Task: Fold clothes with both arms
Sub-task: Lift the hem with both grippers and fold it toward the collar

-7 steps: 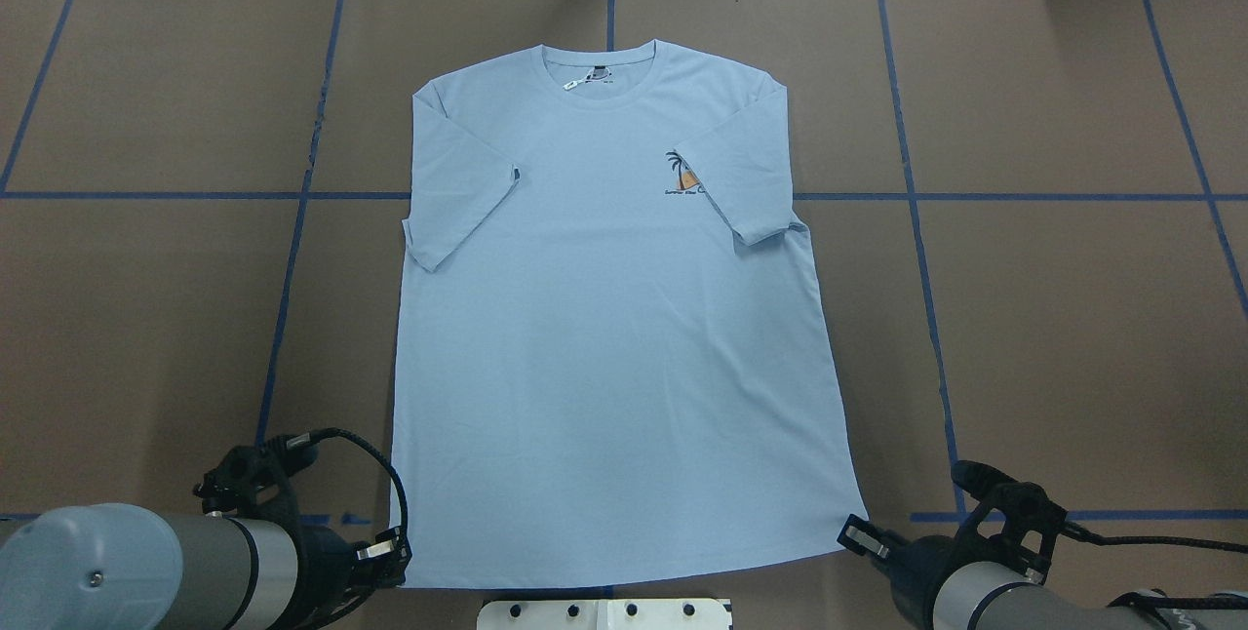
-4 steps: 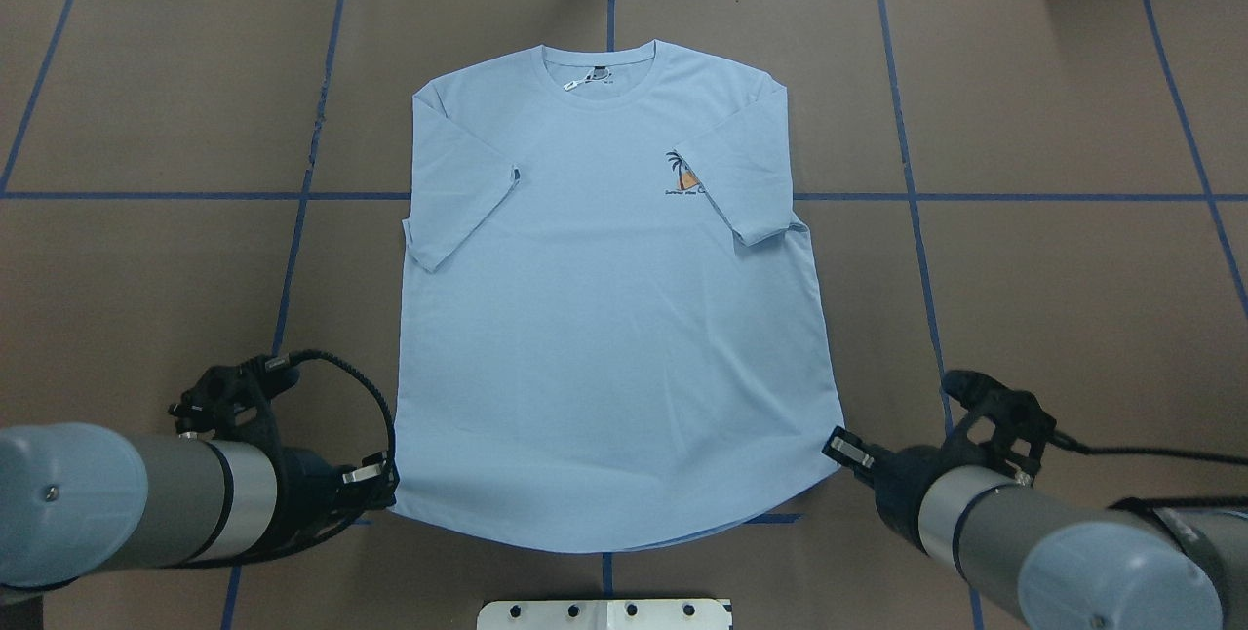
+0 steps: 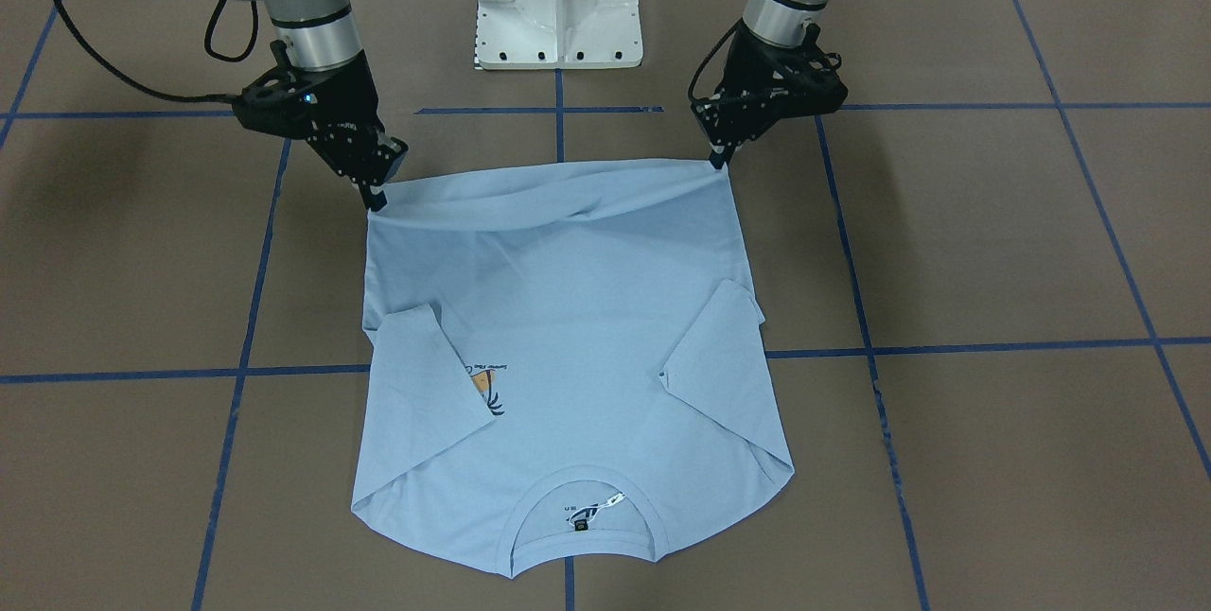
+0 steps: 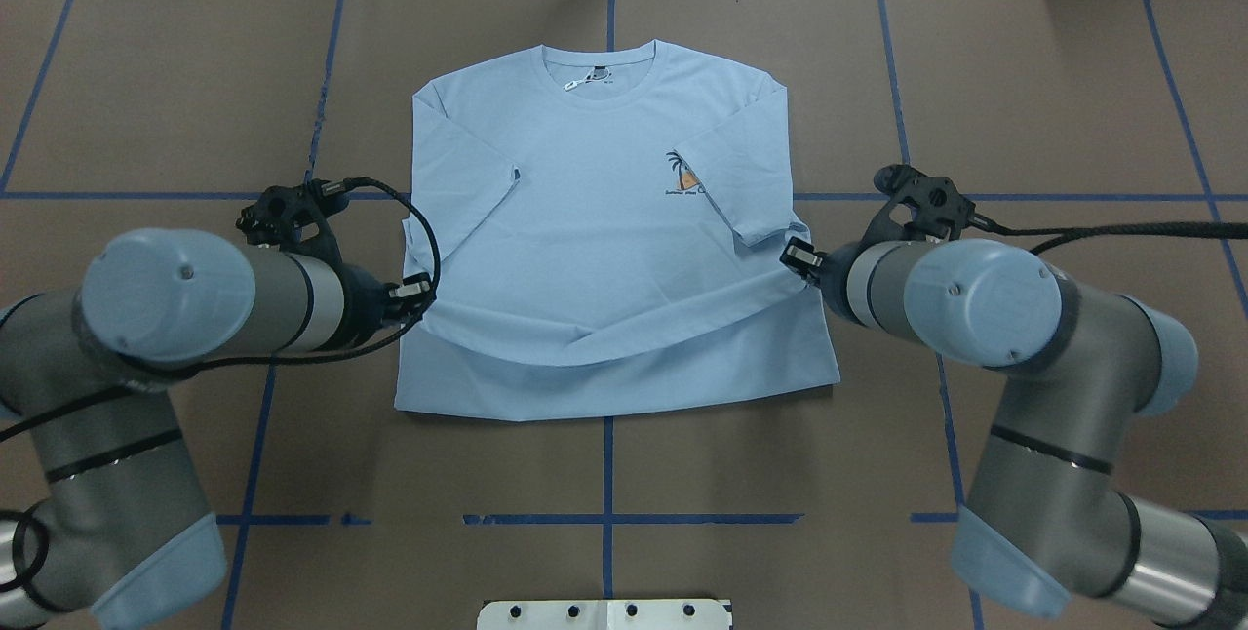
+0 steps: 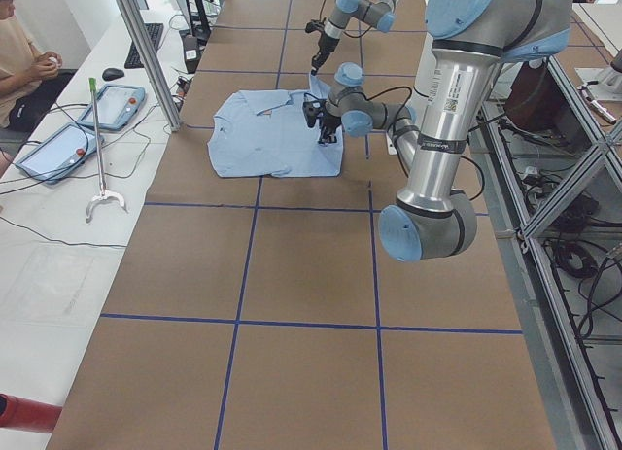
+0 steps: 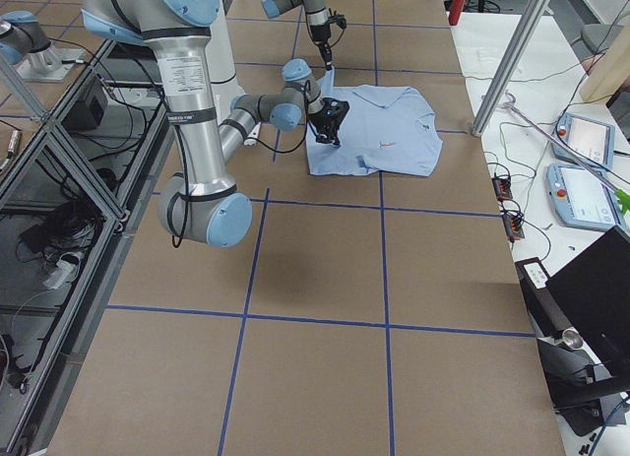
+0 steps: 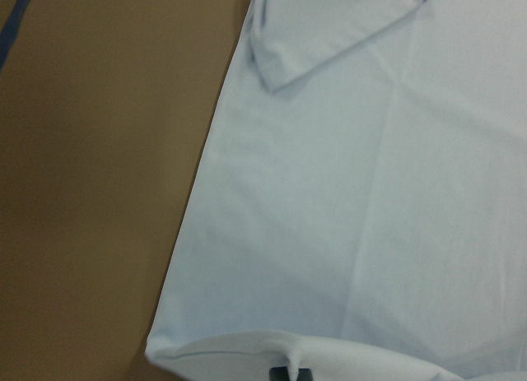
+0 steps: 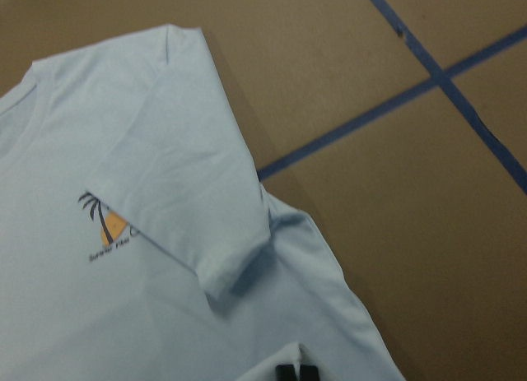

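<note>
Two hem corners of the light blue T-shirt [image 4: 604,220] are pinched: the left fingers [image 3: 719,160] are clenched on one and the right fingers [image 3: 376,200] on the other, both held above the bench [image 3: 946,242]. The shirt lies in front of the white pedestal base [image 3: 558,6], its raised hem on the side nearer the base, its collar [image 3: 579,490] on the far side, sleeves [image 3: 430,384] folded inward.

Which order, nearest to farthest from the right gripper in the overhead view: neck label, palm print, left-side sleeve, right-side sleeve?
1. The right-side sleeve, just beside the right gripper.
2. The palm print, inward on the chest.
3. The neck label, at the collar, far edge.
4. The left-side sleeve, across the T-shirt.
</note>
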You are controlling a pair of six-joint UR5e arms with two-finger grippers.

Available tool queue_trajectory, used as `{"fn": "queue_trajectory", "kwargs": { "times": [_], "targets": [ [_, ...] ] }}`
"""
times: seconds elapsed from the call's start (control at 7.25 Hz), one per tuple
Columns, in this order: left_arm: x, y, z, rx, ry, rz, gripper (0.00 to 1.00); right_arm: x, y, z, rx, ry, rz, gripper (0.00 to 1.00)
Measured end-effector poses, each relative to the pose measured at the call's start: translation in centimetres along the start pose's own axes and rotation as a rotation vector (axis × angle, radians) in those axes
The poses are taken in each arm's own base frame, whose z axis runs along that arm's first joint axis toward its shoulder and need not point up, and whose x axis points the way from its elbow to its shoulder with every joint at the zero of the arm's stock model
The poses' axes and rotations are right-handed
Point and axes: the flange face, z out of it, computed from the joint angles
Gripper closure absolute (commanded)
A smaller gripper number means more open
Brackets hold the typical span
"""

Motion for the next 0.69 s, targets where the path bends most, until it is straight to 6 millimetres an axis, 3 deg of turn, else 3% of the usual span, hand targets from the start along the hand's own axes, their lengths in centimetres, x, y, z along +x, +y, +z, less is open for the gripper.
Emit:
{"fn": "queue_trajectory", "kwargs": {
  "times": [0.41,0.69],
  "targets": [
    [0.8,-10.8,5.3,0.128,-0.054,0.038,1.0,-5.7,-8.9,8.0,0.1,0.105,-0.039,1.0],
    [-0.1,-15.3,8.9,0.181,-0.05,0.029,1.0,-9.0,-12.8,11.3,0.126,0.164,-0.044,1.0]
  ]
}}
